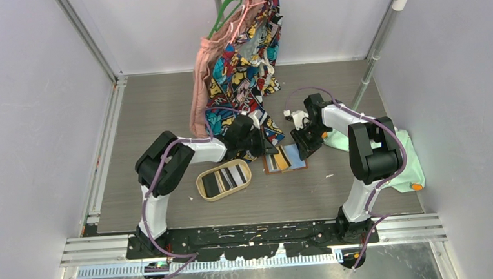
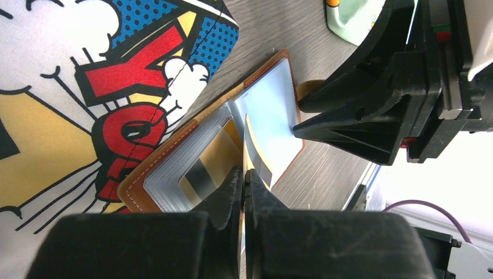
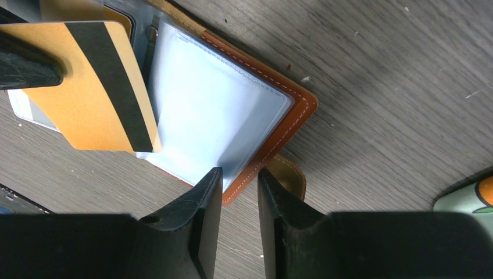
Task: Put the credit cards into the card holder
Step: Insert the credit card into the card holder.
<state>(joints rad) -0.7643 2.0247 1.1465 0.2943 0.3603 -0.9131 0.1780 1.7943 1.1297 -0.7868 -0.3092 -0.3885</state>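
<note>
Left gripper [image 2: 244, 174] clenched on yellow card [image 3: 99, 87], black stripe, edge-on over open holder [image 3: 279, 99]; right gripper [image 3: 239, 180] resting part open at holder's edge; cloth [image 2: 116, 75], red comic lettering, unreadable

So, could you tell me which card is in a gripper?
The yellow black-striped card, pinched by the left gripper; the rest sit in the tray or card holder.

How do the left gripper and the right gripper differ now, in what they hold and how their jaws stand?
The left gripper is shut tight on a yellow card; the right gripper holds nothing, resting at the edge of the open card holder, its jaws wider apart. The left gripper holds its card lifted over the holder; the right gripper sits low at the table. Both are black and meet at the holder.
</note>
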